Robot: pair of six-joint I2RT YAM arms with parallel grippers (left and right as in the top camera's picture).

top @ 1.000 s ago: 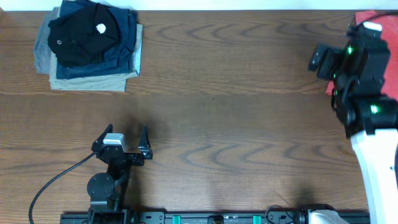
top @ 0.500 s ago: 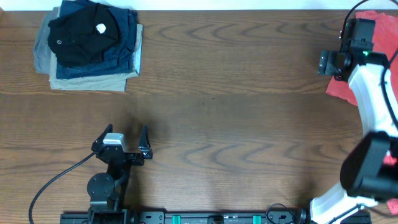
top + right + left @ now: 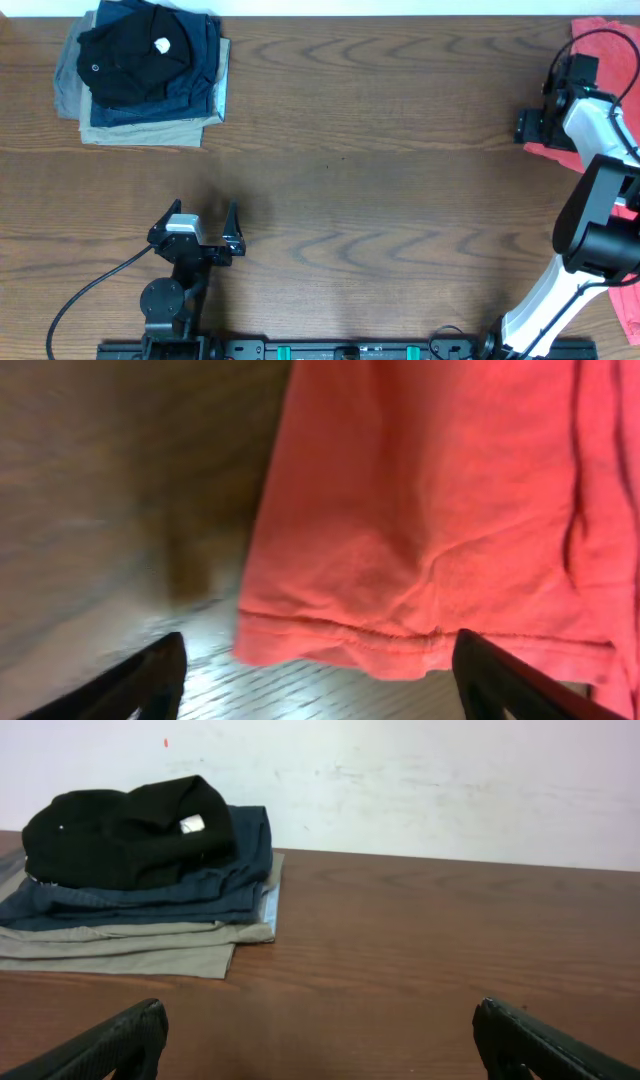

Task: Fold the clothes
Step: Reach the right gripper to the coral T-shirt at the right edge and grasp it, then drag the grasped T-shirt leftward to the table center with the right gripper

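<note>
The coral-red T-shirt point(image 3: 600, 32) lies at the table's far right edge, partly cut off by the frame and partly hidden under my right arm. In the right wrist view its hemmed edge point(image 3: 420, 540) runs across the lower middle. My right gripper point(image 3: 320, 680) is open, its fingers either side of the hem and just short of it, holding nothing. In the overhead view the right gripper point(image 3: 560, 100) is over the shirt's left edge. My left gripper point(image 3: 205, 232) is open and empty near the front left; it also shows in the left wrist view point(image 3: 320, 1045).
A stack of folded garments, black on navy on khaki point(image 3: 145, 72), sits at the back left and shows in the left wrist view point(image 3: 140, 870). A black cable point(image 3: 90, 290) runs from the left arm. A white wall stands behind the table.
My right arm has swung and reached toward the far right edge, bringing the gripper down over the red shirt's left edge. The left arm has not moved.
</note>
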